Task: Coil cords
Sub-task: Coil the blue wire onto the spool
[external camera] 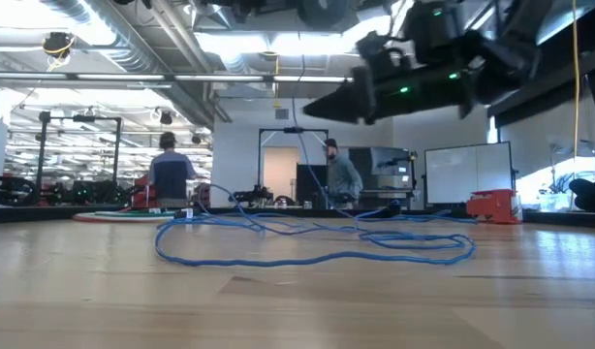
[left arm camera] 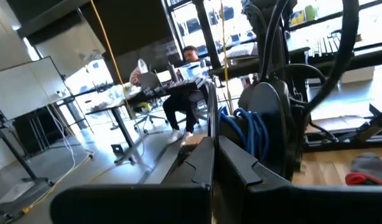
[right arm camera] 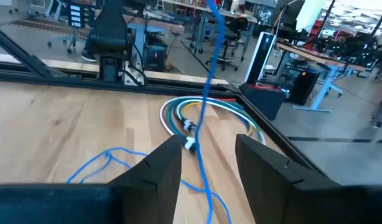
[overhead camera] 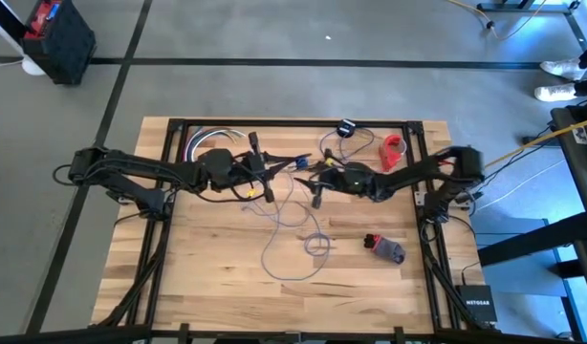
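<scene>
The thin blue cord lies in loose loops [overhead camera: 295, 239] on the middle of the wooden table [overhead camera: 207, 277]; in the low view its loops [external camera: 317, 244] spread flat. One strand [right arm camera: 208, 87] rises from them toward my left gripper [left arm camera: 214, 140], which is shut above the table's middle [overhead camera: 279, 170]. A bundle of blue loops [left arm camera: 244, 132] shows just past its fingertips. My right gripper [right arm camera: 206, 152] is open and lower [overhead camera: 317, 186]. Its fingers stand on either side of the hanging strand without touching it. My left gripper is shut on the blue cord between its two fingers, which point level toward the table's right side. The bundle of loops [left arm camera: 239, 127] sits beside the fingertips; the exact place of contact is hidden by the fingers themselves. A strand hangs slack from there down to the table.
A coil of many-coloured cables [overhead camera: 212, 139] lies at the far left inside the black frame [overhead camera: 174, 153]. A small black plug [overhead camera: 346, 127] and a red object [overhead camera: 394, 149] sit at the far right, and a grey and red item [overhead camera: 387, 248] lies near right. People stand in the room [external camera: 172, 174].
</scene>
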Available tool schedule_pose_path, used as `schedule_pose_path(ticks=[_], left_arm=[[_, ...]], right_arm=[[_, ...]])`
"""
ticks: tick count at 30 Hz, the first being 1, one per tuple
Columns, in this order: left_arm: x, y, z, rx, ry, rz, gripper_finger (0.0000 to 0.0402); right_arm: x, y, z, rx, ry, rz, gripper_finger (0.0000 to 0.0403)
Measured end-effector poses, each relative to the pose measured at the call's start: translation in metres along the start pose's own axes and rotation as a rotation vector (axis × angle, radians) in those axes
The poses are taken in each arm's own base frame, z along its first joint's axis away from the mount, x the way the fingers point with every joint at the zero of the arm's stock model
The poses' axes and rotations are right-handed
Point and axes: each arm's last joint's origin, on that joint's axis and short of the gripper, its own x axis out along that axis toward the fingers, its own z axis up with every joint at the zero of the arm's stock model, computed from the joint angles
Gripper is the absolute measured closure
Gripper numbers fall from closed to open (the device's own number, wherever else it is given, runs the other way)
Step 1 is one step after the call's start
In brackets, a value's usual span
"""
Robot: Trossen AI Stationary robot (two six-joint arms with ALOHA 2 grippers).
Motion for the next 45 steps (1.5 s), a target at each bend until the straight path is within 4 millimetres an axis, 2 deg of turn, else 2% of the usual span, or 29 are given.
schedule_pose_path(ticks=[5, 9, 12, 15, 17, 19, 23, 27, 34, 40, 45], left_arm=[[0.000, 0.000, 0.000, 0.001, -0.002, 0.000, 0.0401], [0.000, -0.001, 0.000, 0.002, 0.002, -0.003, 0.0401], [0.000, -0.001, 0.000, 0.003, 0.002, -0.003, 0.0401], [0.000, -0.001, -0.001, 0.001, 0.007, -0.004, 0.0401], [0.000, -0.001, -0.002, 0.004, 0.017, -0.008, 0.0401], [-0.001, -0.002, -0.004, 0.008, 0.044, -0.016, 0.0401], [-0.004, -0.002, -0.008, 0.014, 0.113, -0.039, 0.0402], [-0.007, -0.002, -0.012, 0.020, 0.177, -0.030, 0.0402], [-0.006, 0.004, -0.020, 0.042, 0.260, 0.095, 0.0401], [0.003, 0.008, -0.031, 0.030, 0.285, 0.125, 0.0401], [0.014, 0.009, -0.037, 0.026, 0.251, 0.155, 0.0401]], right_arm=[[0.024, 0.004, -0.003, 0.001, 0.013, 0.011, 0.0249], [0.030, 0.004, -0.002, 0.001, 0.012, -0.016, 0.0258], [0.029, 0.004, -0.003, -0.027, 0.017, -0.016, 0.0299], [0.027, 0.003, -0.007, -0.053, 0.037, -0.033, 0.0372], [0.021, 0.002, -0.009, -0.073, 0.047, -0.066, 0.0390], [0.014, -0.001, -0.006, -0.078, 0.046, -0.115, 0.0387], [-0.012, -0.008, 0.003, -0.126, 0.047, -0.195, 0.0397], [-0.037, -0.018, 0.025, -0.152, 0.039, -0.289, 0.0396], [-0.066, -0.026, 0.056, -0.135, 0.019, -0.263, 0.0399], [-0.068, -0.023, 0.073, 0.018, -0.096, -0.059, 0.0400], [-0.054, -0.018, 0.083, 0.103, -0.131, 0.078, 0.0401]])
